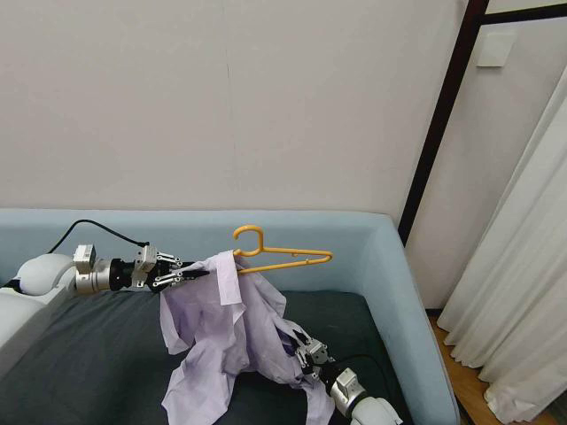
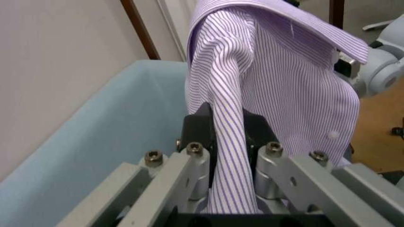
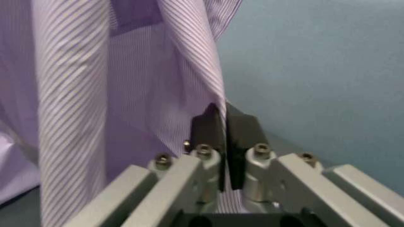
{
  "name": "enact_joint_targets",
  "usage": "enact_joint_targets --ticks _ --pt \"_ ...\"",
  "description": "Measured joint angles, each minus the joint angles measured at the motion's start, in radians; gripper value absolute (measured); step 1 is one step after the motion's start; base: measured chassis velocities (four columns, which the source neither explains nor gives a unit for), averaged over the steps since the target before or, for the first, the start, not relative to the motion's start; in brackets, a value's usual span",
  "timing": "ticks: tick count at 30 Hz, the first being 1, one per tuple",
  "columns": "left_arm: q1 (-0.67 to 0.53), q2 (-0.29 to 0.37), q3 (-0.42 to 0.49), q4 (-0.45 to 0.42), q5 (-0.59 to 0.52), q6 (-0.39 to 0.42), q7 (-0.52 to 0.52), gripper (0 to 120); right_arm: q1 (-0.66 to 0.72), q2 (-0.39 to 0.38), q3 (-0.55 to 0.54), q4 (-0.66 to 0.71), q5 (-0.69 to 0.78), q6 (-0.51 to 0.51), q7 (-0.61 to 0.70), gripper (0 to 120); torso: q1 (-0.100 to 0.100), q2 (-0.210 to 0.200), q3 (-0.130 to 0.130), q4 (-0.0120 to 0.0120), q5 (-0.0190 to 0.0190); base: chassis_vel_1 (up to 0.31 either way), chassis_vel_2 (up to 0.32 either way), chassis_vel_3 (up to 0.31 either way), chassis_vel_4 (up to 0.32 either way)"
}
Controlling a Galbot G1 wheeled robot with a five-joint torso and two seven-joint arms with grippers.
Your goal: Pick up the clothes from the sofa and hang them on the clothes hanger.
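Your left gripper (image 1: 197, 274) and right gripper (image 1: 304, 351) both have jaws clenched on the shirt (image 1: 217, 341), which hangs partly on the hanger (image 1: 288, 258).

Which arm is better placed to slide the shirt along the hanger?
Probably left: the left pincer grips the shirt up beside the hanger; the right pincer clamps a fold lower down.

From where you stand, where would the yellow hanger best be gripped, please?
Probably the hanger by its bare right end, from the robot's right: it juts clear of the shirt pinched by the left hand and right hand, while its other end hides under the collar.
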Motion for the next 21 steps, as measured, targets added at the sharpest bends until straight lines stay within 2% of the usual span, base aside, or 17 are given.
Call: enact_joint_targets --ticks 4,10,16,21 --pt "0.002 -0.001 -0.003 -0.001 -0.001 -0.004 0.000 7 -0.006 0.002 0.029 0.025 0.040 0.004 0.026 0 0.000 0.000 0.000 0.0000 0.0001 0.000 0.000 0.000 0.000" --pt "0.005 -0.004 -0.004 0.005 0.001 -0.019 0.003 7 -0.029 -0.033 0.106 0.148 0.134 0.008 0.044 0 0.000 0.000 0.000 0.0000 0.0001 0.000 0.000 0.000 0.000" --pt "-0.011 -0.012 -0.002 0.021 0.001 -0.026 0.018 7 -0.039 -0.064 0.168 0.258 0.147 -0.039 0.092 0 0.000 0.000 0.000 0.0000 0.0000 0.000 0.000 0.000 0.000" --pt "-0.025 -0.019 0.002 0.022 0.000 -0.018 0.043 7 -0.031 -0.078 0.176 0.306 0.172 -0.091 0.150 0 0.000 0.000 0.000 -0.0001 0.0001 0.000 0.000 0.000 0.000"
